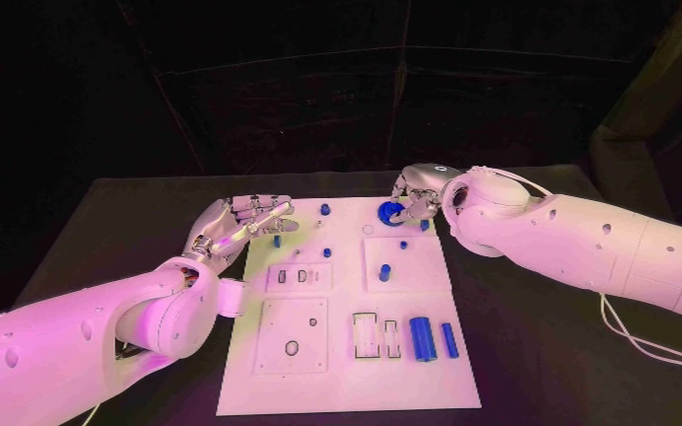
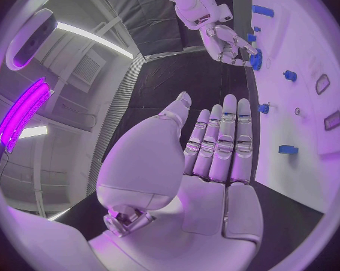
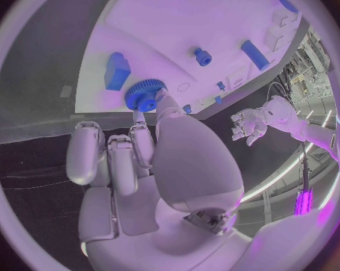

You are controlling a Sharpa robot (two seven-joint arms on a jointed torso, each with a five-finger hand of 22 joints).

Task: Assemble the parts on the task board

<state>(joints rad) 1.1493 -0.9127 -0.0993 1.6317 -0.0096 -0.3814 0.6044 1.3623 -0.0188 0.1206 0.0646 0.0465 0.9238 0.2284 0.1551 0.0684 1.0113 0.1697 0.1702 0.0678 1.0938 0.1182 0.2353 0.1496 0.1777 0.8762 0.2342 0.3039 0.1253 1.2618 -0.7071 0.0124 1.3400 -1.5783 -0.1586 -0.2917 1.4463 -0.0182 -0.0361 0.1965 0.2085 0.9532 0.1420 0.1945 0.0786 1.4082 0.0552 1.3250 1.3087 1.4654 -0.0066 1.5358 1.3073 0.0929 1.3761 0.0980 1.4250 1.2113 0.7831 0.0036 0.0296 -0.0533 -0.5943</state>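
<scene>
The white task board (image 1: 348,367) lies in the middle of the black table. My right hand (image 1: 415,187) hovers over the board's far edge and pinches a blue gear (image 1: 389,212) between thumb and fingertip; the gear's toothed rim (image 3: 143,94) is plain in the right wrist view, just above the board (image 3: 215,18). My left hand (image 1: 241,221) floats over the board's far left corner, fingers (image 2: 224,140) straight and apart, holding nothing. The left wrist view also catches the right hand (image 2: 224,41) with the gear (image 2: 256,59).
Small blue pegs (image 1: 325,209) (image 1: 327,251) (image 1: 402,244) stand on the board's far half, with an oblong one (image 1: 383,271) in a square plate. Two blue cylinders (image 1: 422,335) (image 1: 449,339) lie near the front right by empty slots (image 1: 366,335). Black table (image 1: 540,347) surrounds the board.
</scene>
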